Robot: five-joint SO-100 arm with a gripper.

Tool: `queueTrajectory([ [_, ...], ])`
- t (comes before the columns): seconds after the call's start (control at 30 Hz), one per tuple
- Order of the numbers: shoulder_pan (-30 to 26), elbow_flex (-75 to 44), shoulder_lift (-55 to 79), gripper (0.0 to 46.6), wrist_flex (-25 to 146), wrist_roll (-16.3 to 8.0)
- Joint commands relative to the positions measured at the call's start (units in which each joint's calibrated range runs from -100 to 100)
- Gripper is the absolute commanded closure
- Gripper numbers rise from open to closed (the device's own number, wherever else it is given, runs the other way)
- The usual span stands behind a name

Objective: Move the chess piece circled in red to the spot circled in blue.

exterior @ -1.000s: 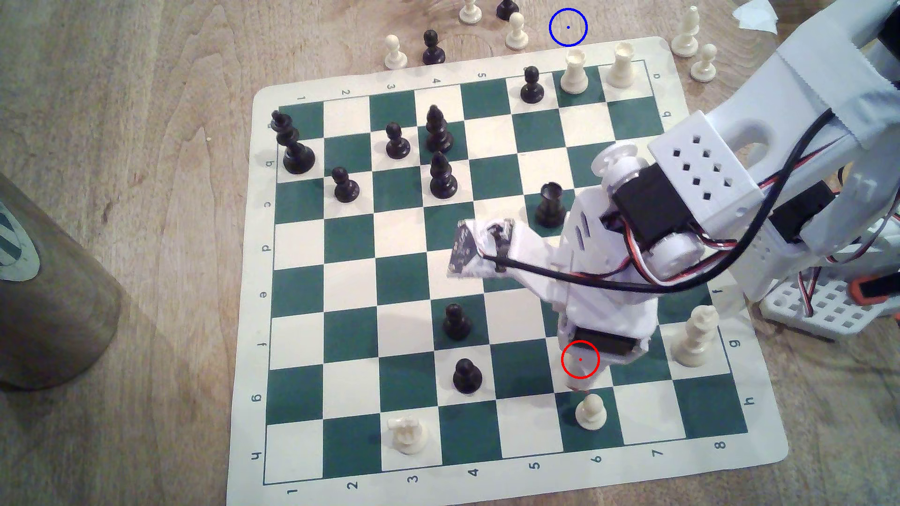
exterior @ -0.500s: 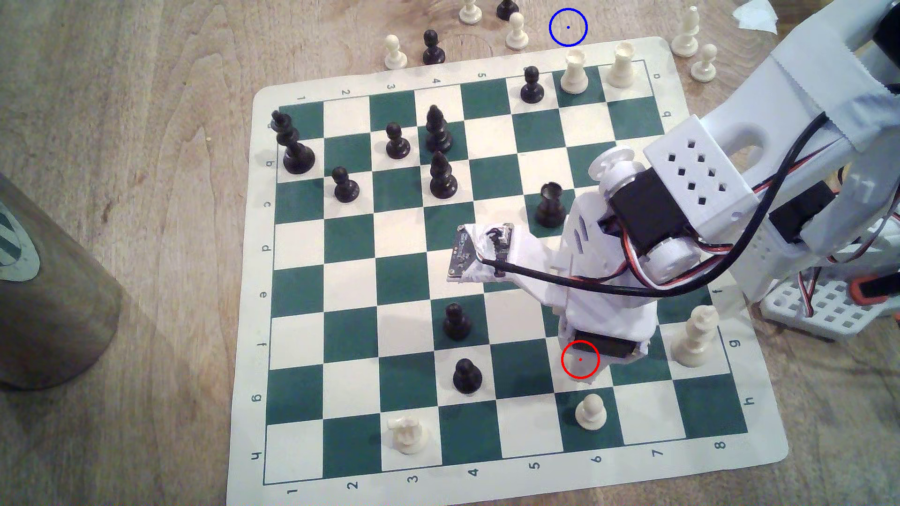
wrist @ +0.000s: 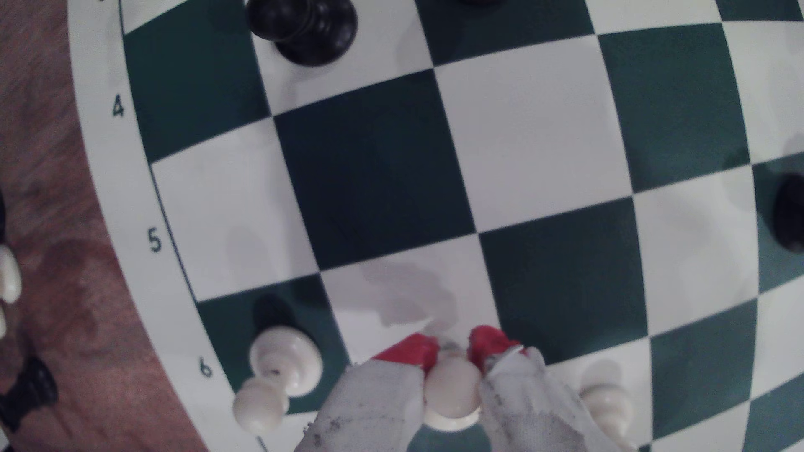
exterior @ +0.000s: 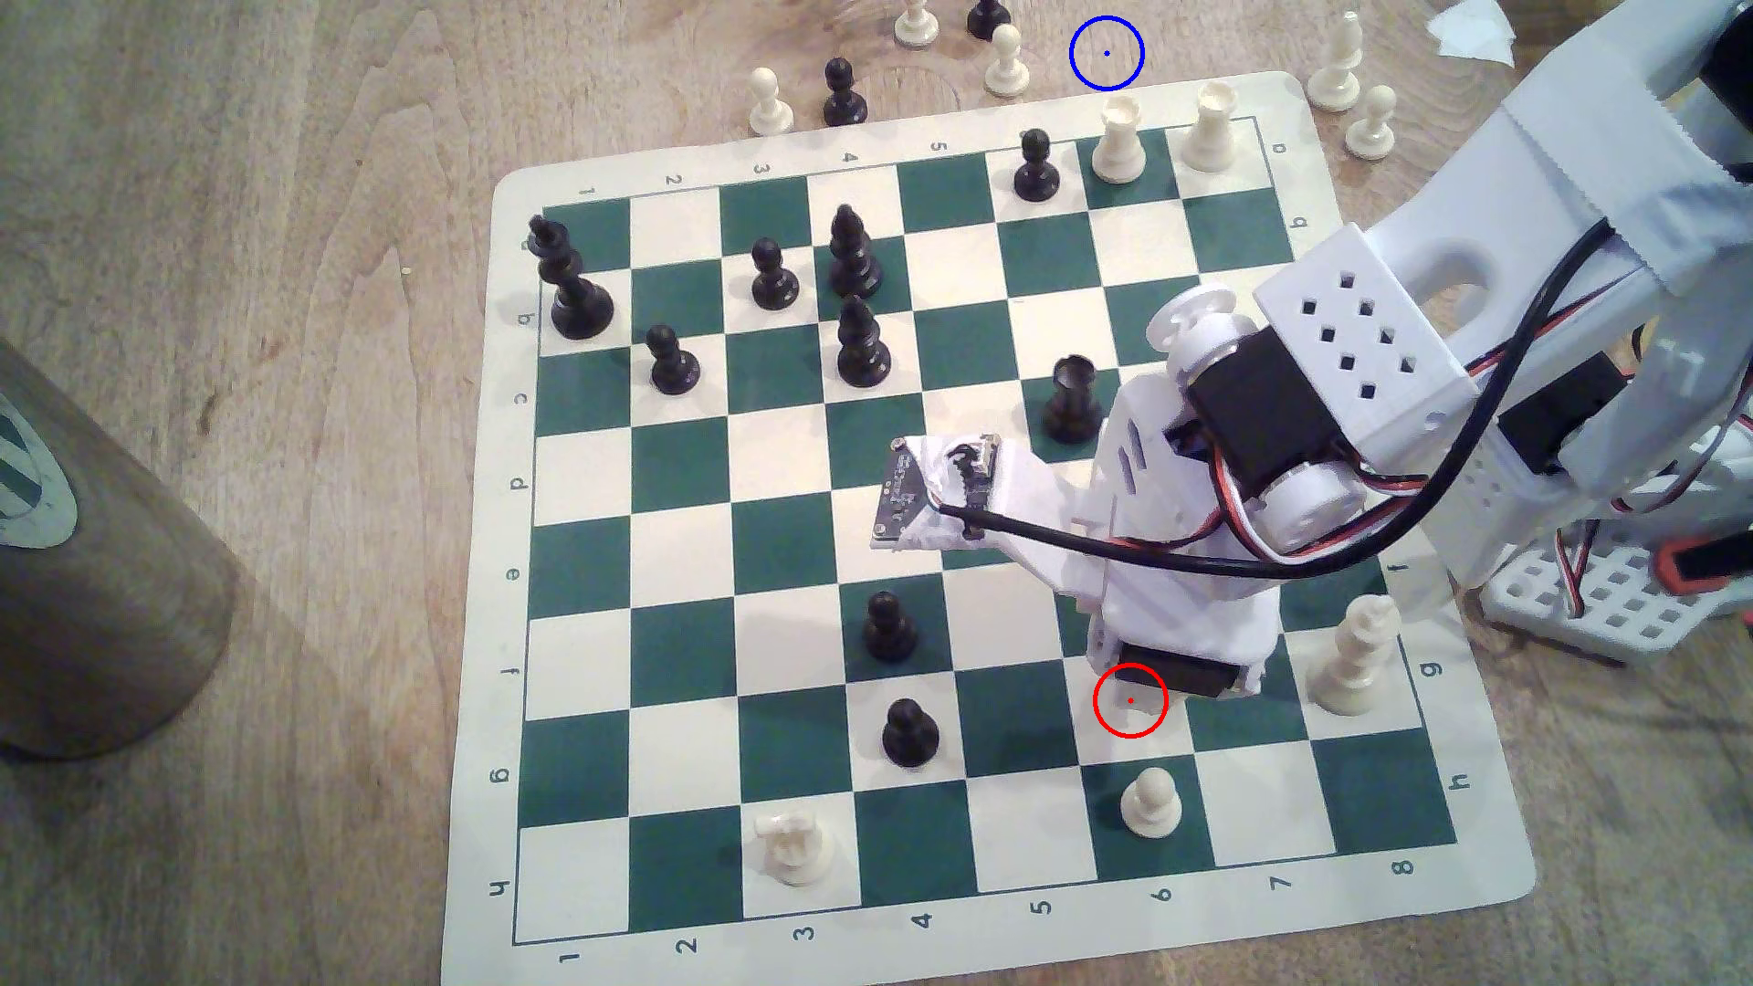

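Observation:
In the wrist view the chess piece circled in red, a cream-white pawn (wrist: 452, 393), sits between my gripper's (wrist: 452, 347) red-tipped fingers (wrist: 411, 350). Both fingers press against its round head, so the gripper is shut on it. In the exterior view the white wrist (exterior: 1176, 607) hangs over the red circle (exterior: 1130, 701) and hides the pawn and the fingertips. The spot circled in blue (exterior: 1106, 53) is bare wood just past the board's far edge, several squares away from the wrist.
The green-and-white board (exterior: 683, 455) carries a white pawn (exterior: 1151, 804) one square nearer than the red circle, a tall white piece (exterior: 1352, 664) beside the wrist, and black pawns (exterior: 890, 626). Two white rooks (exterior: 1117, 142) and a white pawn (exterior: 1005, 62) stand near the blue circle.
The fingertip that showed just below the red circle a second ago is now hidden under the wrist. The wrist has barely moved. No board pieces have moved.

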Motion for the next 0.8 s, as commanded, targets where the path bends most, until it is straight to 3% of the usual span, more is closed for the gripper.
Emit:
queueTrajectory([
  [0.0, 0.02, -1.94, -6.0, 46.4, 1.23, -0.44],
  [0.23, 5.1, -4.93, -19.5, 46.4, 4.42, 0.05],
  [0.4, 13.47, -6.11, -29.6, 46.4, 8.27, 1.86],
  [0.53, 20.67, -7.65, -36.22, 46.4, 12.61, 4.2],
  [0.77, 41.24, -15.27, -32.4, 46.4, 11.47, 10.31],
])
